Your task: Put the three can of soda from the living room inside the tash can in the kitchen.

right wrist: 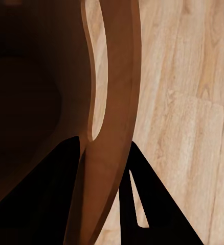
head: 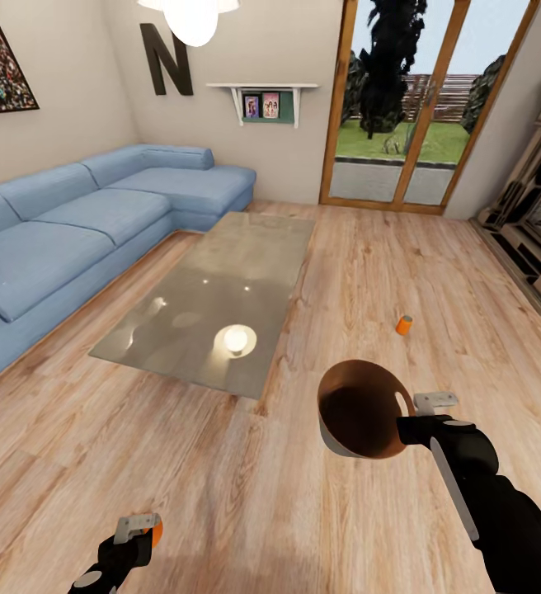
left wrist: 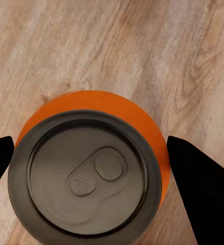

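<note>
Left gripper (left wrist: 86, 163) clasps a light, slippery orange can (left wrist: 91, 168) by its sides; right gripper (head: 423, 417) pinches the bin's (head: 336, 441) stiff rim, well short of the glass table (head: 213, 297).

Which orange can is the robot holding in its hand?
The orange can in the left hand, low near the robot, fingers on both sides. The other orange can stands alone on the wood floor, nothing touching it.

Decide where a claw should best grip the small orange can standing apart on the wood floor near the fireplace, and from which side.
The small orange drink can stands upright on the light wood plank floor, open floor all round. Probably best: come from above and close the claw across the round body at mid-length, since the curved sides suit two opposed fingers.
</note>
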`<state>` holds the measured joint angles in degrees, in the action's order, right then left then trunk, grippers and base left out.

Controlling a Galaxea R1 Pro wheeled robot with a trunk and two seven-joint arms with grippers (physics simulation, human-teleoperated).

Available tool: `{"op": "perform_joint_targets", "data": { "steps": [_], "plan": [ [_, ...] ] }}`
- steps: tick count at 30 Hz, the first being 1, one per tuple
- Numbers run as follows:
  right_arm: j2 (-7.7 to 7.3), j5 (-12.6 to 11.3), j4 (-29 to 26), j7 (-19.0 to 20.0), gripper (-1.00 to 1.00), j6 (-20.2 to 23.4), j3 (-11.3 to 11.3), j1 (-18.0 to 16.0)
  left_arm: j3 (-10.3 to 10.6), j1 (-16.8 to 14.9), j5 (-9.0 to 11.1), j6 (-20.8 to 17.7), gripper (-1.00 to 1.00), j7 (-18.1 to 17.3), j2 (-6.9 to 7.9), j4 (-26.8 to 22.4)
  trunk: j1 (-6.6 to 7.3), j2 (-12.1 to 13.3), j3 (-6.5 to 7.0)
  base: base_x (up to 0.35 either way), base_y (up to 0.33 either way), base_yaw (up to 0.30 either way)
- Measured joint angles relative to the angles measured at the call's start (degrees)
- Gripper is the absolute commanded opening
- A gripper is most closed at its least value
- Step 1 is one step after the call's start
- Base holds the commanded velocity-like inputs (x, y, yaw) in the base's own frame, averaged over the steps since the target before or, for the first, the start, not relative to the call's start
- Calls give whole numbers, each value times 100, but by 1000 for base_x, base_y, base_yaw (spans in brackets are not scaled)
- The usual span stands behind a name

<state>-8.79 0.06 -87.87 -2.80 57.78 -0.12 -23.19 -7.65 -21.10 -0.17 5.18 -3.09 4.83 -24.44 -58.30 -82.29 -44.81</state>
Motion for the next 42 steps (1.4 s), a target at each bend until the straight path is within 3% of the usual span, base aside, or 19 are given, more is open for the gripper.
{"op": "perform_joint_targets", "data": {
  "steps": [42],
  "plan": [
    [0, -4, 8, -2, -100, -2, 2, 1, 0, 0, 9, 9, -100, -9, -1, -9, 857, 1564, 1094, 0, 0, 0]
  ]
}}
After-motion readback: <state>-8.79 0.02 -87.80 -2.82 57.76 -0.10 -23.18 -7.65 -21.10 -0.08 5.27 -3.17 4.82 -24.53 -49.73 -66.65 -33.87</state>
